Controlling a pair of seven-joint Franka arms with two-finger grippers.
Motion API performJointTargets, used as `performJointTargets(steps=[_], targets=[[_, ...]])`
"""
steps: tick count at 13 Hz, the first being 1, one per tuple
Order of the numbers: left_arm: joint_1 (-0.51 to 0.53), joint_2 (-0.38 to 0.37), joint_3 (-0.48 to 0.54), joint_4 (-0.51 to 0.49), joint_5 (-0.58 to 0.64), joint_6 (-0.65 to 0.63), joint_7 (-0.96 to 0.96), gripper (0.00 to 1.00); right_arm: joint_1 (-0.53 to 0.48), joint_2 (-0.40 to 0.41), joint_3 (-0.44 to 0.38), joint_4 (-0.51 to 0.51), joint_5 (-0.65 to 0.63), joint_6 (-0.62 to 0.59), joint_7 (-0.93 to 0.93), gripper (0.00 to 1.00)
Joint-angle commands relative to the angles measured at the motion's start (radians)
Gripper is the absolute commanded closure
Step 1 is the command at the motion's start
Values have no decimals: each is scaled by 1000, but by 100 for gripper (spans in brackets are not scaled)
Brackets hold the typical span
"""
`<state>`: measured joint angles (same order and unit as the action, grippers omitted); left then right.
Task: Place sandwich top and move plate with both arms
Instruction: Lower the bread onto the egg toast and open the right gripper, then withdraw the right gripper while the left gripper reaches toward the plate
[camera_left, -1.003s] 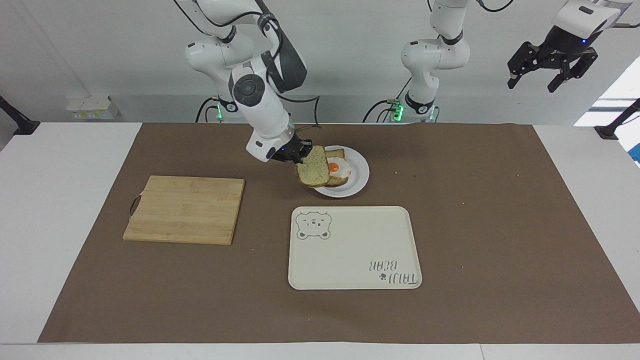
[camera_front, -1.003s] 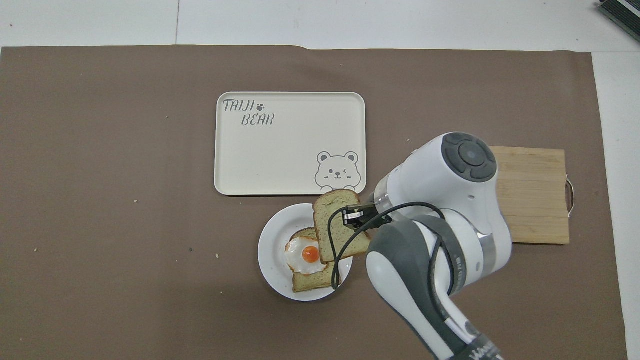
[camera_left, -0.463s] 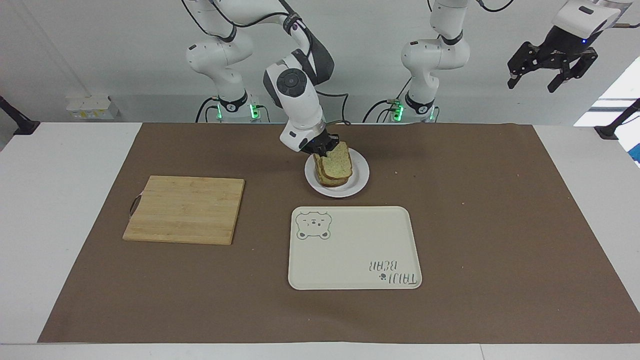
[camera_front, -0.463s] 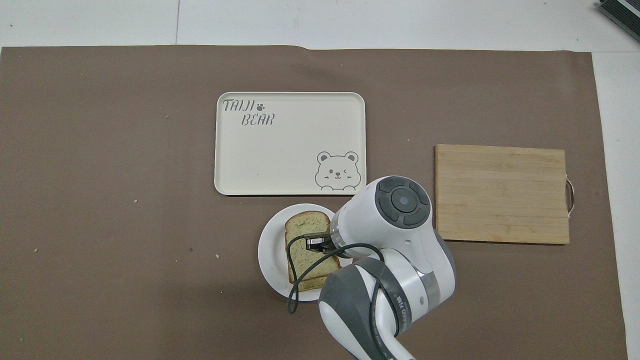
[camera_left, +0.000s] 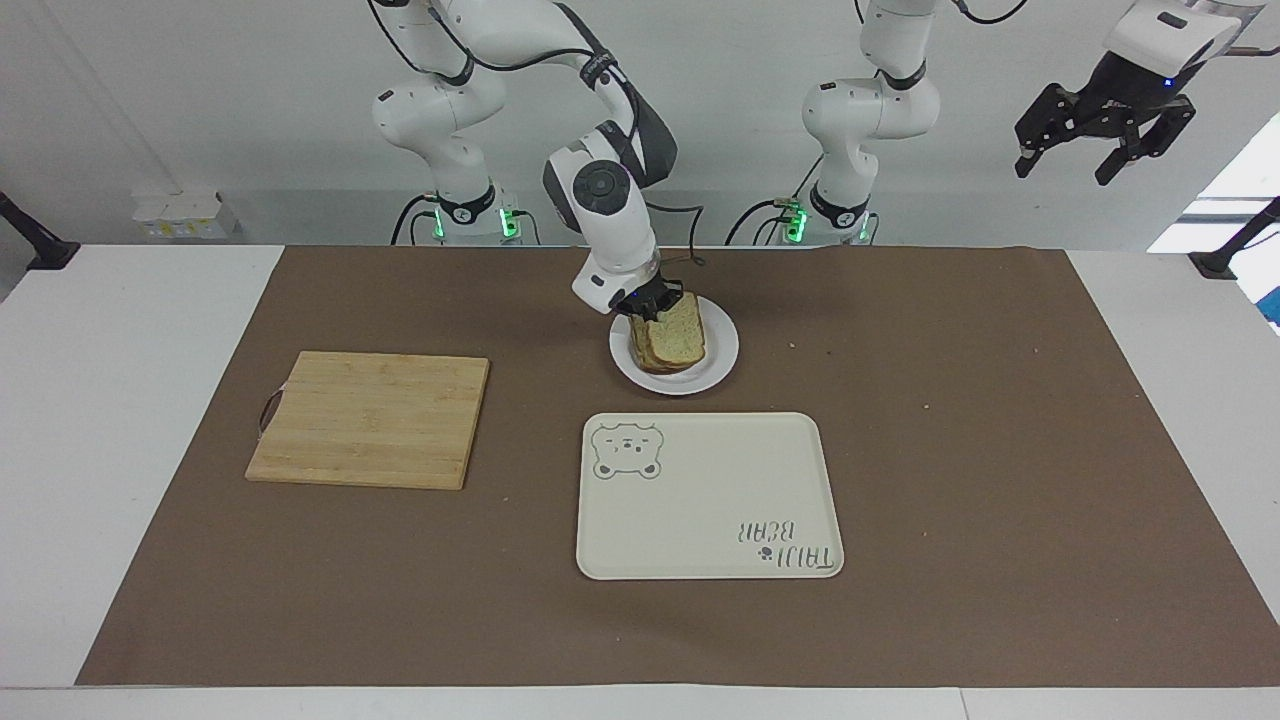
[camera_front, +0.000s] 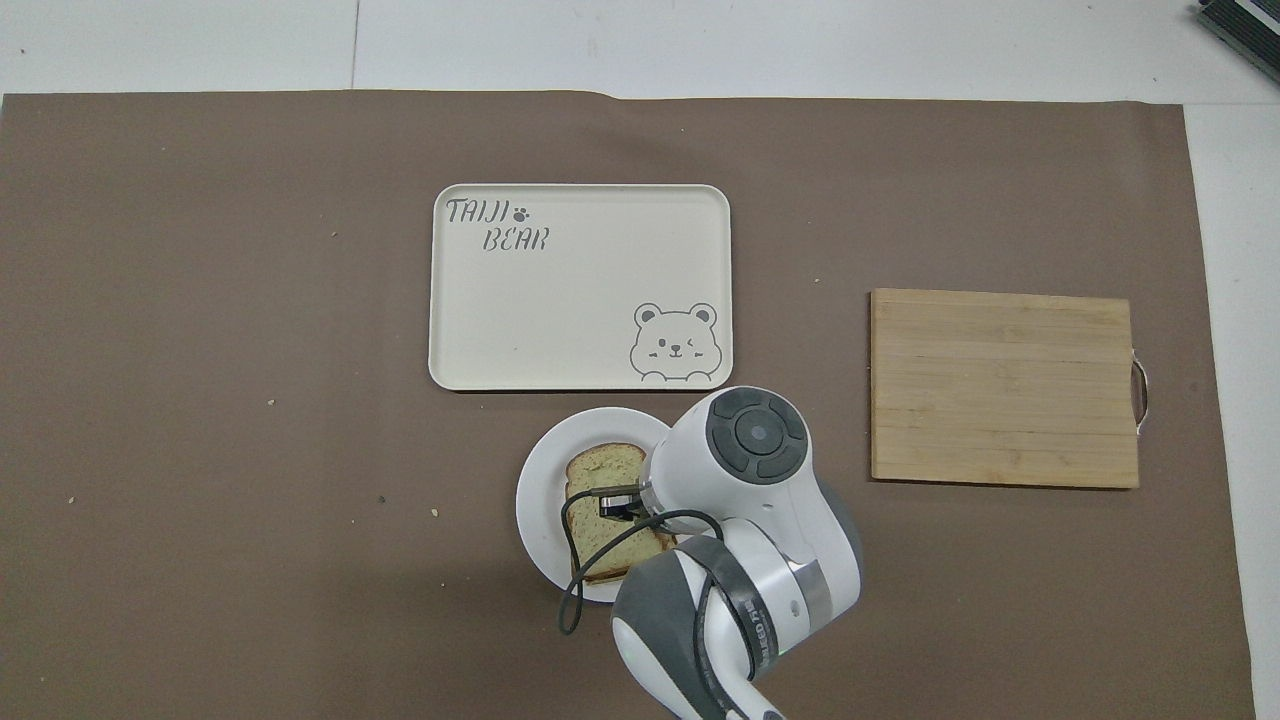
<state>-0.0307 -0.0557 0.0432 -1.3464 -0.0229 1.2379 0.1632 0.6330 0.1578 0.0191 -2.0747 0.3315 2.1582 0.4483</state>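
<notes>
The sandwich top (camera_left: 676, 338) lies flat on the bread stack on the white plate (camera_left: 716, 374), covering the egg slice beneath. My right gripper (camera_left: 652, 302) is shut on the sandwich top's edge nearest the robots, low over the plate. In the overhead view the right arm covers part of the plate (camera_front: 533, 500); the sandwich top (camera_front: 598, 468) and the right gripper (camera_front: 620, 500) show beside the arm. My left gripper (camera_left: 1105, 130) waits open and empty, raised high above the left arm's end of the table.
A cream bear tray (camera_left: 700, 500) lies just farther from the robots than the plate; it also shows in the overhead view (camera_front: 560, 300). A wooden cutting board (camera_left: 370, 420) lies toward the right arm's end, also in the overhead view (camera_front: 1000, 385).
My right gripper carried the sandwich top from beside the egg slice over the plate and lowered it onto the stack, hiding the egg. The left arm has not moved.
</notes>
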Motion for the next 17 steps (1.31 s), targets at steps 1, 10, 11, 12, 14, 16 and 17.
performJointTargets(steps=[1,10,11,12,14,16,17], targets=[[8,-10,-3,0,8,-14,-4,0,2,2,-1,-13,26,22,15,100],[5,-10,-5,0,8,-26,-10,0,-142,8,-13,97,-2,8,-85,0],[3,-10,-12,0,8,-26,-10,0,-171,-4,-14,102,-32,8,-85,0],[2,-10,-13,-2,8,-26,-8,0,-199,-20,-13,105,-84,3,-86,0],[-6,-12,-16,-5,8,-22,-10,0,-248,-49,-13,107,-167,-30,-88,0],[-5,-33,-17,-42,-8,-9,-10,0,-292,-66,-13,125,-195,-73,-88,0],[-5,-56,-14,-77,-27,-6,-11,0,-305,-66,-13,152,-221,-110,-88,0]])
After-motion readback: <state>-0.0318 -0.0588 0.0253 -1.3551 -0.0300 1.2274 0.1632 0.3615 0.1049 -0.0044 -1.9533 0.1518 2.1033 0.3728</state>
